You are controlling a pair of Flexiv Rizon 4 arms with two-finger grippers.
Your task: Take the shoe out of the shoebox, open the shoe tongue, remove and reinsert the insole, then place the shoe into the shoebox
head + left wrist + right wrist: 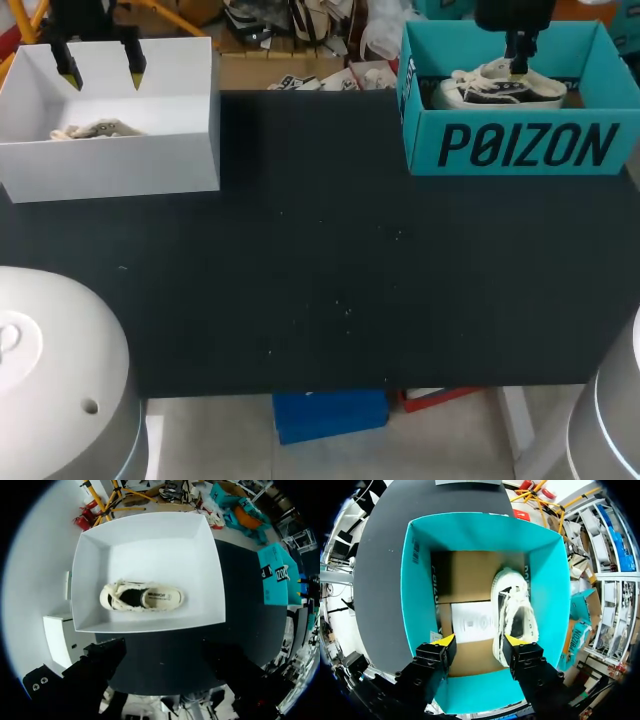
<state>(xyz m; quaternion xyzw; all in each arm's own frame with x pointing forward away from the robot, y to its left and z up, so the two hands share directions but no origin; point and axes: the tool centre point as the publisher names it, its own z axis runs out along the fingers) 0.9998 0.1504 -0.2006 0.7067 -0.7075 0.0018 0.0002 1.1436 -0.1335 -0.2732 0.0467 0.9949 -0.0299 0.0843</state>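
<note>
– Over the teal shoebox [417, 605], your right claw [479, 641] hangs spread; the shoe [512, 612] lies off-centre, under one finger. Drop straight and you could jab it or snag laces.
– Counts?
– Two claws; your left claw [100, 65], also spread, hovers over the white box [110, 165]. Two boxes, one shoe in each, one desk [320, 280].

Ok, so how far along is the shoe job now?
Nothing looks done yet: one shoe lies in the teal shoebox, a second shoe in the white box, neither gripped. In hand: the right gripper hangs open over the teal shoebox, the left gripper open above the white box. Left: every step, from lifting the shoe out to boxing it again.
</note>
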